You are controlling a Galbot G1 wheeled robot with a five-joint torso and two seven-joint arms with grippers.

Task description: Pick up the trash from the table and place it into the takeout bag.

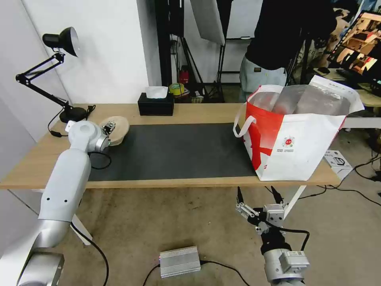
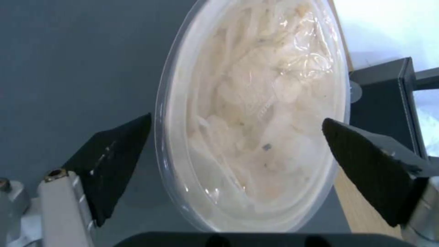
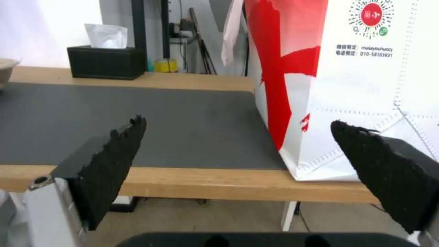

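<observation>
A beige pulp-fibre bowl point(image 1: 120, 128) of trash with a clear lid sits at the left end of the dark mat point(image 1: 170, 151) on the table point(image 1: 198, 109). My left gripper point(image 1: 108, 127) is open around it. In the left wrist view the bowl point(image 2: 256, 103) lies between the black fingertips point(image 2: 119, 151), which stand close to its rim on both sides. The takeout bag point(image 1: 293, 139) stands open at the table's right end. My right gripper point(image 1: 256, 191) hangs open and empty in front of the table's front edge, facing the bag point(image 3: 366, 85).
A black tissue box point(image 1: 155, 104) stands at the back edge of the table. A black desk lamp point(image 1: 59, 43) stands at the back left corner. A silver box point(image 1: 179, 261) and cables lie on the floor. A person stands behind the bag.
</observation>
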